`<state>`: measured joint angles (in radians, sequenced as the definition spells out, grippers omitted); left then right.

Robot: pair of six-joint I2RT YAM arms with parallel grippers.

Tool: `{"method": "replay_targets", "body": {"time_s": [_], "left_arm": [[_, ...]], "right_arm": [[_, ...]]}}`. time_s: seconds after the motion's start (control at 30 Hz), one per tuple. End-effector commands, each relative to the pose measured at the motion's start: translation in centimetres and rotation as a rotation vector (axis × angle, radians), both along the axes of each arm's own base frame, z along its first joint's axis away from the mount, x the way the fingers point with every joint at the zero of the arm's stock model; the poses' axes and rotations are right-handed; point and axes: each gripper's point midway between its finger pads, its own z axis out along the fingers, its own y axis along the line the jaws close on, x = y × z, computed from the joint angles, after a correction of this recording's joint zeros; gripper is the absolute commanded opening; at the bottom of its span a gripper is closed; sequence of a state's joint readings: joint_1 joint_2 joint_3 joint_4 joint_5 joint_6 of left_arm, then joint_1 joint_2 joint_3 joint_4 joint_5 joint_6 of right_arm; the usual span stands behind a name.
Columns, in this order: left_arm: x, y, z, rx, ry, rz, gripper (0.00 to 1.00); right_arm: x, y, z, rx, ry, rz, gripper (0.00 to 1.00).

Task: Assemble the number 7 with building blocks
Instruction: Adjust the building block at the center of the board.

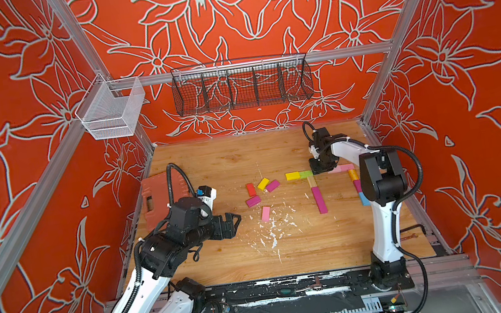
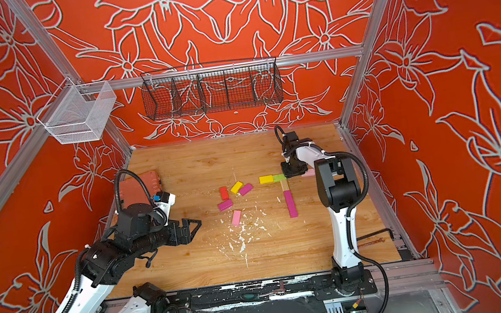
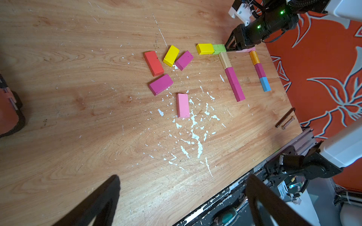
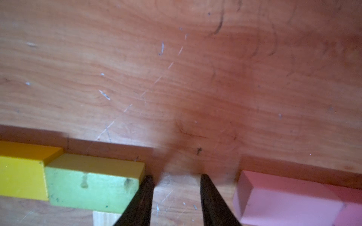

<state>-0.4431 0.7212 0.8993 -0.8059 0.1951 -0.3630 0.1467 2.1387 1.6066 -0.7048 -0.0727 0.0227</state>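
The right fingers (image 4: 143, 199) stand parted and empty over bare worktop (image 4: 176, 78), with one tip just beside the end of the green block (image 4: 92, 187) and the light pink block (image 4: 284, 203) a little apart on the other side. The number 7 (image 1: 312, 182) lies right at these fingers with that green block at its corner, so they should probably rise straight up with no sideways swing, or a tip may drag the corner askew. The left fingers (image 3: 101, 201), spread wide and empty, hang well apart from it, with the loose building blocks (image 3: 160, 84) ahead of them.
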Motion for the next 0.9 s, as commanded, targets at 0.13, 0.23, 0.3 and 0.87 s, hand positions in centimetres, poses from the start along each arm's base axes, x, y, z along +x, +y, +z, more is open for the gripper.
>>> {"method": "replay_targets", "body": {"time_s": [0.13, 0.23, 0.3, 0.87], "left_arm": [[0.1, 0.3, -0.2, 0.009, -0.002, 0.01, 0.97], [0.0, 0.3, -0.2, 0.009, -0.002, 0.011, 0.97], [0.1, 0.3, -0.2, 0.008, -0.003, 0.011, 0.97], [0.1, 0.4, -0.3, 0.014, -0.001, 0.014, 0.97]], "right_arm": [[-2.4, 1.0, -1.4, 0.016, 0.081, 0.054, 0.44], [-2.4, 1.0, -1.4, 0.014, 0.081, 0.055, 0.45], [-2.4, 1.0, -1.4, 0.014, 0.082, 0.056, 0.45], [-0.3, -0.6, 4.6, -0.1, -0.078, 0.018, 0.45]]}}
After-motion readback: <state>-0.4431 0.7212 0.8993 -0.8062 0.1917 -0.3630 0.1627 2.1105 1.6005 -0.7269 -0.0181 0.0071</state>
